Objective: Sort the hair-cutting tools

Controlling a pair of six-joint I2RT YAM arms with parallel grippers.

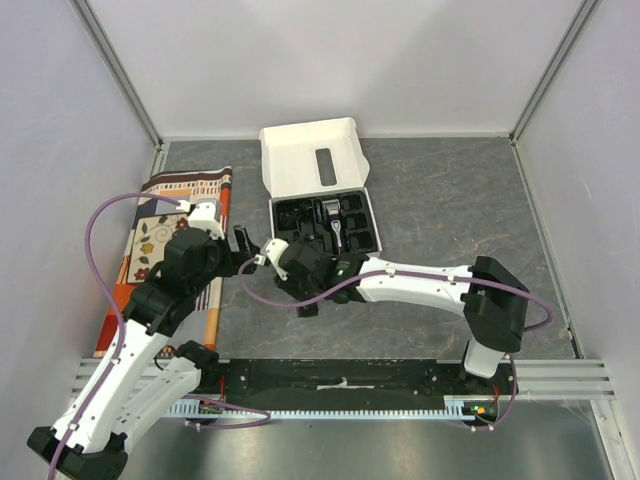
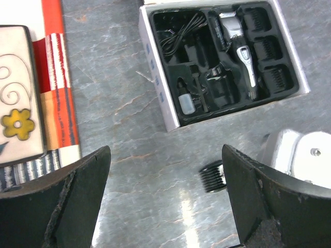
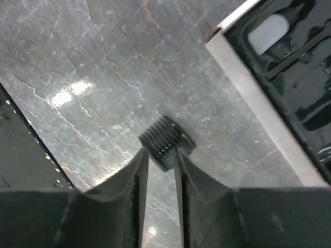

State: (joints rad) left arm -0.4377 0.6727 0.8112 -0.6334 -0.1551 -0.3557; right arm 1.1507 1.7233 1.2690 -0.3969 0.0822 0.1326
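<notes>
My right gripper (image 3: 160,153) is shut on a small black comb guard (image 3: 166,140) and holds it just over the grey table, in front of the box; the guard also shows in the left wrist view (image 2: 212,176). My left gripper (image 2: 165,151) is open and empty, hovering to the left of the box. In the top view both grippers meet, left (image 1: 243,244) and right (image 1: 268,262). The black clipper with its silver head (image 2: 242,50) lies in the black tray (image 2: 176,13), with the coiled cable (image 2: 178,32), a small bottle (image 2: 187,101) and more comb guards (image 2: 271,49).
The white box (image 1: 310,155) stands open at the table's centre back, lid tilted up. A patterned placemat (image 1: 165,240) lies along the left side, also in the left wrist view (image 2: 57,88). Grey walls enclose the table. A black rail (image 1: 340,378) runs along the near edge.
</notes>
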